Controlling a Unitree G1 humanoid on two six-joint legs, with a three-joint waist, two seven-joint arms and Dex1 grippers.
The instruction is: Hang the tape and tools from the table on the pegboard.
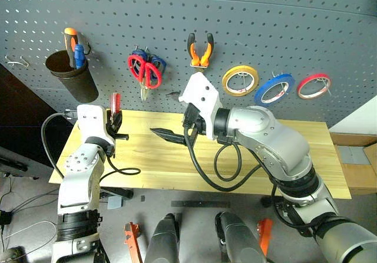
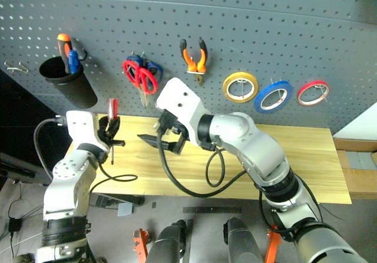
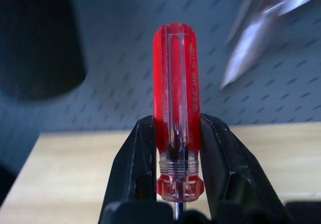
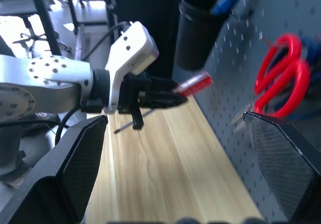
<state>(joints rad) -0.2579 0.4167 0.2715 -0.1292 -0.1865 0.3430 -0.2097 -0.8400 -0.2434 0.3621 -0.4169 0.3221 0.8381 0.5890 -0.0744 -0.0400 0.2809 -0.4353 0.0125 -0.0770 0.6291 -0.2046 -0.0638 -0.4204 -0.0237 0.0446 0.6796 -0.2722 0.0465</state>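
My left gripper (image 1: 116,120) is shut on a slim red-handled screwdriver (image 3: 176,98), held upright above the left end of the light wooden table (image 1: 283,151), handle up and shaft hanging below the fingers. My right gripper (image 1: 171,131) is open and empty over the table's middle, pointing left toward the screwdriver (image 4: 193,82). On the dark grey pegboard (image 1: 265,27) hang the red-handled scissors (image 1: 144,71), the orange-and-black pliers (image 1: 200,52) and the blue tape (image 1: 274,88).
A black cup (image 1: 72,74) holding orange- and blue-handled tools hangs at the pegboard's left, just above my left gripper. Blue-handled scissors (image 1: 158,62) sit behind the red ones. A yellow roll (image 1: 240,80) and a red roll (image 1: 313,86) flank the blue tape. A bare hook (image 1: 16,62) is far left.
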